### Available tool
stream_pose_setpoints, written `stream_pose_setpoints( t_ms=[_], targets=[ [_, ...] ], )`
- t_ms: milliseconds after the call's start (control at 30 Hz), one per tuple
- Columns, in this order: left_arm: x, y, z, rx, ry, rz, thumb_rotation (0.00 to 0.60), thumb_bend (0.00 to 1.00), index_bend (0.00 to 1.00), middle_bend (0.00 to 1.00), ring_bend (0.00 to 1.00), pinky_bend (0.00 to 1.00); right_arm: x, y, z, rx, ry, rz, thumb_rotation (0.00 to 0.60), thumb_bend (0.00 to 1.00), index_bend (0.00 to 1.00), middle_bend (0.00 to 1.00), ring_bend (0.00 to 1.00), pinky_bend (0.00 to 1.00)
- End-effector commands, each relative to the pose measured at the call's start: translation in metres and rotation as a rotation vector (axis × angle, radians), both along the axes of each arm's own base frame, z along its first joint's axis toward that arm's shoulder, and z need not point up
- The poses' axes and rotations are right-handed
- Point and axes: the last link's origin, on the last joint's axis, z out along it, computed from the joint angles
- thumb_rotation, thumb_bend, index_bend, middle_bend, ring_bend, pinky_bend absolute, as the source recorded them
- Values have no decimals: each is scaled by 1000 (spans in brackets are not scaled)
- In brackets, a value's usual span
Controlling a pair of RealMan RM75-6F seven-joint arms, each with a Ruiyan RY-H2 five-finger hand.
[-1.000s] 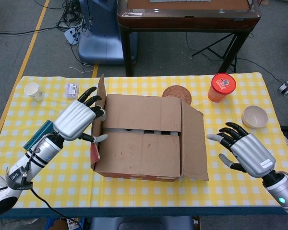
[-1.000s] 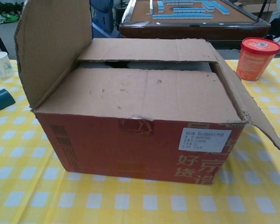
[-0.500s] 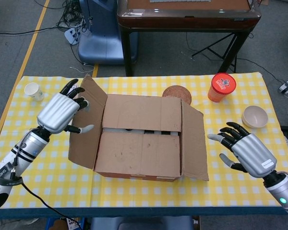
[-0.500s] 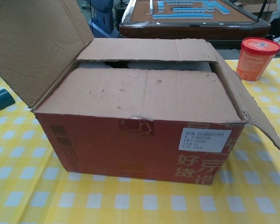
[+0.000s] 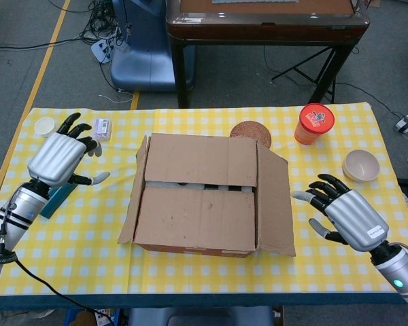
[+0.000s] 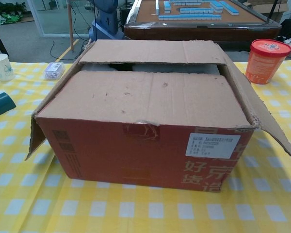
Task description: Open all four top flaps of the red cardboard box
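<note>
Two side flaps hang folded out on the red cardboard box (image 5: 200,210); left hand (image 5: 58,157) and right hand (image 5: 343,216) are held spread, empty, clear for the long flaps.

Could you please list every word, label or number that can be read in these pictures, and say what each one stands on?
"好", "京", "货": large pale characters on the red cardboard box front, lower right; partly hidden, the rest unclear.
White sticker label on that front: several printed lines, too small to read.
Orange tub with red lid: print on lid and side, too blurred to read.
Small printed packet on the yellow checked tablecloth: unreadable.
</note>
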Motion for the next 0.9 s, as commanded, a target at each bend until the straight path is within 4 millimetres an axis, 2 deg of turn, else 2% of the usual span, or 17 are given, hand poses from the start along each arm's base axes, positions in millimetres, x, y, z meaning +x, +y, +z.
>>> stream_pose_setpoints(
  t_ms=[33, 133, 267, 467, 700, 900],
  targets=[
    [-10, -3, 0, 10, -23, 36, 312, 235, 557, 512, 191, 0, 3, -2, -2, 7, 6, 7, 600, 339, 241, 355, 230, 144],
    [-22, -5, 1, 30, -57, 69, 314, 234, 524, 511, 191, 0, 6, -5, -5, 16, 22, 19, 600, 342, 241, 355, 230, 146],
    [-36, -12, 3, 66, -90, 92, 355, 234, 490, 488, 191, 0, 12, -11, -11, 33, 36, 19, 600, 343, 241, 337, 230, 147],
    [-54, -26, 8, 110, -133, 115, 355, 234, 443, 448, 191, 0, 21, -22, -20, 46, 60, 14, 600, 343, 217, 296, 230, 147],
    [-77, -38, 8, 103, -126, 169, 356, 234, 436, 446, 191, 0, 30, -43, -35, 69, 79, -10, 600, 343, 144, 222, 185, 147],
    [-87, -45, 9, 101, -122, 191, 353, 234, 435, 446, 191, 0, 45, -66, -50, 90, 101, -6, 600, 342, 97, 167, 150, 147]
  ],
)
